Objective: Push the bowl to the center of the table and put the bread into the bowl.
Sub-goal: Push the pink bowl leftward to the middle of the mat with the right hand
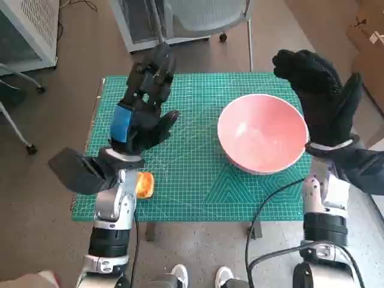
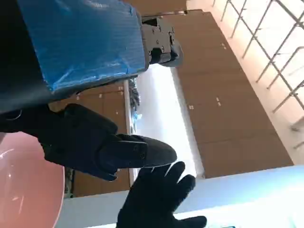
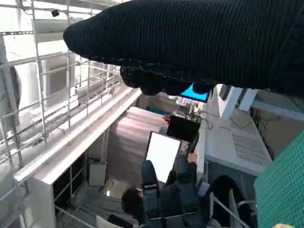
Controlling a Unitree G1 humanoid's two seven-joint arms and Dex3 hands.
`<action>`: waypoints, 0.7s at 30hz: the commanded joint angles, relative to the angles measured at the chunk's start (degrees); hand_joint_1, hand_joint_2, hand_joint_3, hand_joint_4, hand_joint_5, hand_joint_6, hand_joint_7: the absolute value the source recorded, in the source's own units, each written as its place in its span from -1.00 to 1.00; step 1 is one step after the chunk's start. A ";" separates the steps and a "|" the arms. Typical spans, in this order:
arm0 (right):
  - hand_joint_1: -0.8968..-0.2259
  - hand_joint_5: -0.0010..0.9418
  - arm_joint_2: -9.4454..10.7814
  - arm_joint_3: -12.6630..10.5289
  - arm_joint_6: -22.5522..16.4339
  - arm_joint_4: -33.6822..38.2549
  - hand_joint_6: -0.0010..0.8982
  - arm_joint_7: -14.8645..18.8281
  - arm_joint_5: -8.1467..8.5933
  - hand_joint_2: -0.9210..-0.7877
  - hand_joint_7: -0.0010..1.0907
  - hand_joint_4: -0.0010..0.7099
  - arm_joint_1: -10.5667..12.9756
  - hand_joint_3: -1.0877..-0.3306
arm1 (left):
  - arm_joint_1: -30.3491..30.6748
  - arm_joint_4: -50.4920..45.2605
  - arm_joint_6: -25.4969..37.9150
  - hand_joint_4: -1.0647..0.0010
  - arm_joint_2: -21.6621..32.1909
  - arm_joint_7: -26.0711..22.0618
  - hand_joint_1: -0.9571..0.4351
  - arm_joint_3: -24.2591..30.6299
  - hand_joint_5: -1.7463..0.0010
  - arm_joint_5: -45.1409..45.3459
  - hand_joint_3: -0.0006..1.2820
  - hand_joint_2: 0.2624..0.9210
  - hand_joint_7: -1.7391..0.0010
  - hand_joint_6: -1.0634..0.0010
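The left hand (image 1: 141, 111) is raised over the left half of the green cutting mat (image 1: 192, 180). Its back is covered with blue tape and its black fingers are spread apart. It holds nothing. In the left wrist view this hand (image 2: 90, 95) fills the upper left of the picture, with the thumb stretched out and nothing between the fingers.

Behind this hand, close to its wrist, the bread (image 1: 144, 185) lies on the mat near the front edge. It is a small orange-brown piece, and the forearm hides part of it. The hand does not touch it.

The right hand (image 1: 321, 99) in the black knitted glove is lifted up beside the right rim of the pink bowl (image 1: 262, 132). Its fingers are extended and apart, and it holds nothing. I cannot tell if the glove touches the rim or only hangs just beside it. The bowl stands upright on the right half of the mat, between the two hands but much nearer to the right one. There is nothing inside it. Part of it appears also in the left wrist view (image 2: 28, 185), and the gloved hand (image 2: 159, 199) as well.

In the right wrist view the glove (image 3: 199, 42) lies as a dark band, and a person (image 3: 137, 202) sits at a desk in the room behind.
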 commanded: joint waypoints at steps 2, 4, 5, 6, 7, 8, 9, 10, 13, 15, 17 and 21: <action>-0.27 -1.00 0.05 0.17 1.54 -0.80 -0.14 -0.58 -0.27 -1.00 -0.99 -0.26 1.85 0.14 | -1.34 0.28 -0.29 0.99 0.25 -0.53 -0.33 -0.07 1.00 0.18 -0.47 0.75 0.51 1.00; -0.26 -1.00 0.03 0.13 1.74 -1.19 -0.14 -0.51 -0.11 -1.00 -0.99 -0.26 2.06 0.14 | -1.30 0.09 -0.19 0.99 0.33 -0.65 -0.34 -0.05 1.00 0.11 -0.48 0.75 0.51 1.00; -0.26 -1.00 0.01 0.09 1.78 -1.35 -0.14 -0.42 -0.02 -1.00 -0.99 -0.26 2.15 0.14 | -1.25 -0.02 -0.21 0.99 0.36 -0.68 -0.34 -0.07 1.00 0.14 -0.48 0.75 0.51 1.00; -0.27 -1.00 0.00 0.07 1.81 -1.45 -0.13 -0.37 0.02 -1.00 -0.99 -0.25 2.22 0.14 | -1.23 -0.08 -0.24 0.99 0.37 -0.69 -0.35 -0.08 1.00 0.18 -0.48 0.75 0.51 1.00; -0.27 -1.00 -0.02 0.03 1.87 -1.62 -0.13 -0.28 0.13 -1.00 -0.99 -0.25 2.29 0.15 | -1.15 -0.21 -0.27 0.98 0.37 -0.74 -0.35 -0.12 1.00 0.17 -0.48 0.76 0.51 1.00; -0.27 -1.00 -0.02 0.01 1.91 -1.77 -0.13 -0.22 0.20 -1.00 -0.99 -0.25 2.35 0.15 | -1.10 -0.29 -0.30 0.99 0.37 -0.79 -0.35 -0.13 1.00 0.15 -0.48 0.76 0.51 1.00; -0.27 -1.00 -0.01 0.00 1.96 -1.87 -0.13 -0.21 0.23 -1.00 -0.99 -0.25 2.39 0.15 | -1.06 -0.33 -0.30 0.99 0.38 -0.83 -0.35 -0.14 1.00 0.13 -0.48 0.76 0.51 1.00; -0.27 -1.00 -0.03 -0.04 1.99 -1.96 -0.13 -0.17 0.31 -1.00 -0.99 -0.25 2.42 0.15 | -1.02 -0.45 -0.27 0.99 0.38 -0.84 -0.35 -0.17 1.00 0.11 -0.49 0.76 0.51 1.00; -0.26 -1.00 -0.08 -0.16 1.89 -1.89 -0.13 -0.18 0.38 -1.00 -0.99 -0.26 2.36 0.15 | -0.92 -0.57 -0.29 0.99 0.38 -0.96 -0.35 -0.23 1.00 0.10 -0.49 0.77 0.51 1.00; -0.26 -1.00 0.00 -0.15 1.84 -1.85 -0.13 -0.29 0.31 -1.00 -0.99 -0.26 2.33 0.14 | -0.83 -0.63 -0.32 0.99 0.43 -1.07 -0.35 -0.21 1.00 0.11 -0.49 0.77 0.51 1.00; -0.26 -1.00 0.16 -0.09 1.79 -2.03 -0.14 -0.43 0.22 -1.00 -0.99 -0.26 2.45 0.14 | -0.66 -0.76 -0.40 0.99 0.49 -1.19 -0.35 -0.19 1.00 0.14 -0.49 0.77 0.51 1.00; -0.26 -1.00 0.35 -0.06 1.56 -2.16 -0.13 -0.43 0.21 -1.00 -0.99 -0.26 2.72 0.14 | -0.37 -1.01 -0.58 0.99 0.61 -1.35 -0.34 -0.21 1.00 0.25 -0.49 0.78 0.51 1.00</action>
